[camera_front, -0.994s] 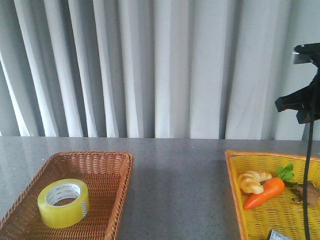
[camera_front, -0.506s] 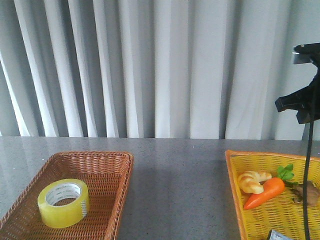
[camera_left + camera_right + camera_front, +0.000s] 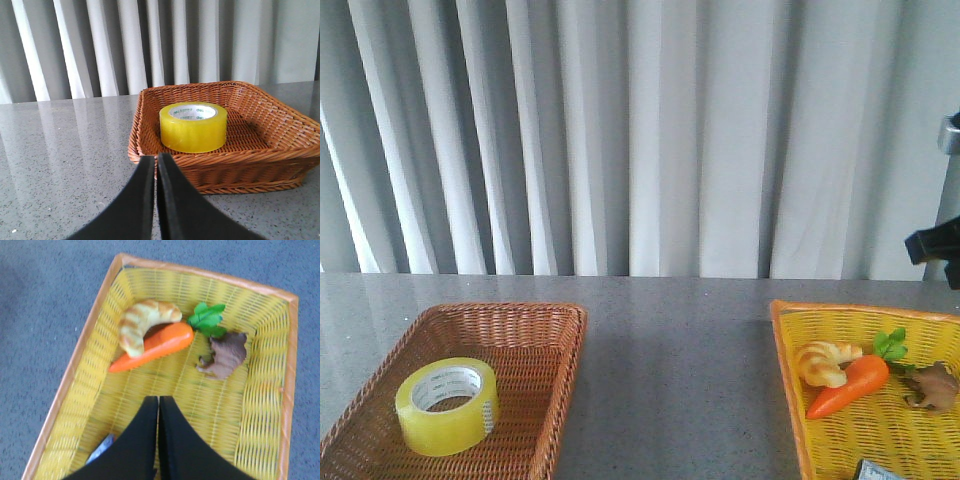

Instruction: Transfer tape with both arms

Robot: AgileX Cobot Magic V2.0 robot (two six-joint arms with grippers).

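Observation:
The yellow tape roll (image 3: 447, 405) with a white printed core lies flat in the brown wicker basket (image 3: 535, 330) at the front left; it also shows in the left wrist view (image 3: 193, 126). My left gripper (image 3: 156, 157) is shut and empty, low over the table just outside that basket's rim, and is out of the front view. My right gripper (image 3: 158, 399) is shut and empty, high above the yellow basket (image 3: 260, 405). Only a black part of the right arm (image 3: 940, 245) shows at the front view's right edge.
The yellow basket (image 3: 790, 360) at the front right holds an orange toy carrot (image 3: 850, 385), a bread-like toy (image 3: 825, 360), a brown toy (image 3: 930, 385) and a small blue-and-white packet (image 3: 100, 451). Grey table (image 3: 680, 350) lies between the baskets. White curtains hang behind.
The right arm has moved right and mostly out of the front view, taking its hanging cable with it. The tape and baskets have not moved.

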